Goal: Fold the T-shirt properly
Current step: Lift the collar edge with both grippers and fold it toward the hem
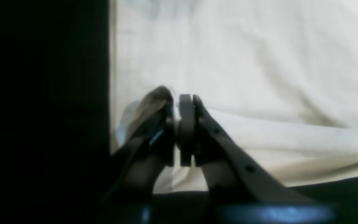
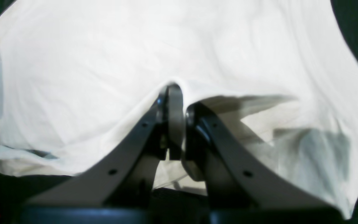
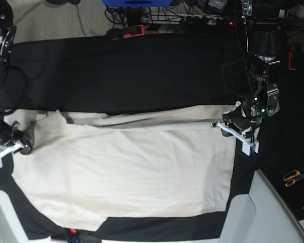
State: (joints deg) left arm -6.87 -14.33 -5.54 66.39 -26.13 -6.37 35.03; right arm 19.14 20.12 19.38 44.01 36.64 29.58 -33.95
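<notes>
The cream T-shirt (image 3: 131,172) lies spread on the black table cloth (image 3: 142,76), with its far edge pulled into a taut, folded-over band between my two grippers. On the right of the base view, my left gripper (image 3: 228,123) is shut on the shirt's corner. Its wrist view shows the fingers of the left gripper (image 1: 186,99) pressed together at the edge of the T-shirt (image 1: 244,62). On the left side, my right gripper (image 3: 23,144) is shut on the opposite end. In the right wrist view, the T-shirt (image 2: 89,62) drapes over the closed tips of the right gripper (image 2: 175,90).
Orange-handled scissors (image 3: 294,177) lie at the right edge. A light grey panel (image 3: 258,212) rises at the bottom right corner. Cables, a blue box (image 3: 137,2) and an orange-red tool (image 3: 129,31) sit beyond the table's far edge.
</notes>
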